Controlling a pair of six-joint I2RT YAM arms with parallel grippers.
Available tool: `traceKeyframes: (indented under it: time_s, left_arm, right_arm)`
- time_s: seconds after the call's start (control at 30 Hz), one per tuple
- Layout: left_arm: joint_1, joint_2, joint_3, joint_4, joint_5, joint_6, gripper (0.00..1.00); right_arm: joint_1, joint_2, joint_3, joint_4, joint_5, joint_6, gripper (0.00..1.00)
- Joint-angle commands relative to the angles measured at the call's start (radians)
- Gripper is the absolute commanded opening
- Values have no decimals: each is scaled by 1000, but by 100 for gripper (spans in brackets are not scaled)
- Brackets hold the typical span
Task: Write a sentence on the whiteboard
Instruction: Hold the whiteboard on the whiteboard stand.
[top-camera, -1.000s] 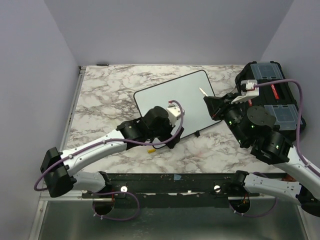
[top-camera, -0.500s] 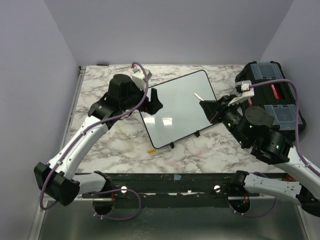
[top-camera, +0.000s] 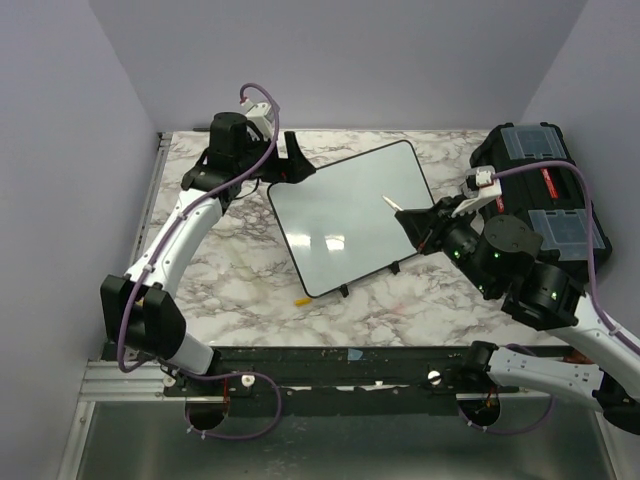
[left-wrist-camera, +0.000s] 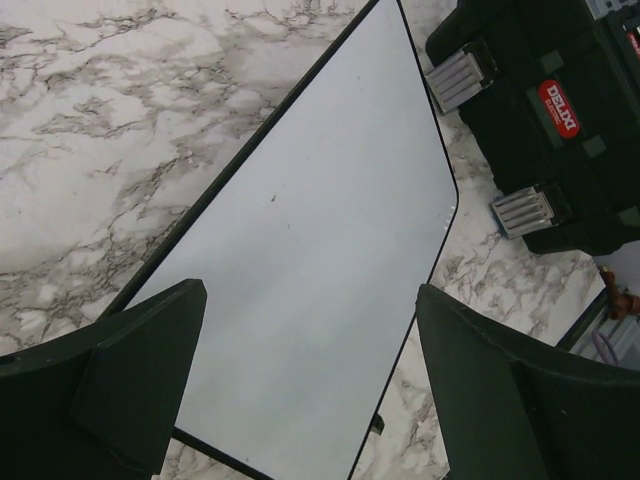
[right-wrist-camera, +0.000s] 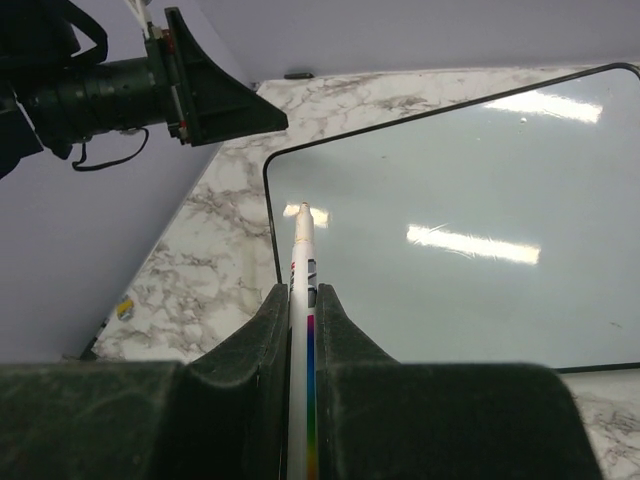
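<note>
Two arms reach over a marble table (top-camera: 200, 260) in the top view. The left gripper (top-camera: 298, 163) hangs with its jaws spread wide near the far edge of the whiteboard (top-camera: 340, 230), which lies flat and skewed in the middle of the table. The right gripper (top-camera: 420, 222) is clamped on a white marker (top-camera: 395, 205) that points over the board's right part. A black toolbox (top-camera: 545, 200) stands just beside the board, and a small yellow piece (top-camera: 300, 298) lies on the marble near the board's near corner. From the left wrist, the two dark fingers (left-wrist-camera: 130, 380) stand well apart with the glossy board showing between them, gripping nothing; the toolbox's red label and silver latches show beyond. From the right wrist, the jaws pinch the marker's barrel, its tip by a rounded corner of the board; it does not touch the surface.
</note>
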Motion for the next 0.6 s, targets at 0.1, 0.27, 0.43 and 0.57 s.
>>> traceKeyframes:
  time_s: [0.1, 0.27, 0.43, 0.57]
  left_arm:
    - [39, 124, 81, 107, 85, 3, 89]
    - [60, 261, 260, -28, 141, 92, 89]
    - [93, 410, 423, -140, 273, 152, 90]
    - [107, 496, 490, -202, 370, 186, 88]
  right_arm:
    - [2, -7, 68, -125, -37, 17, 1]
    - [2, -8, 42, -127, -41, 32, 1]
    - [2, 42, 22, -96, -94, 34, 1]
    - [1, 70, 27, -61, -165, 28, 1]
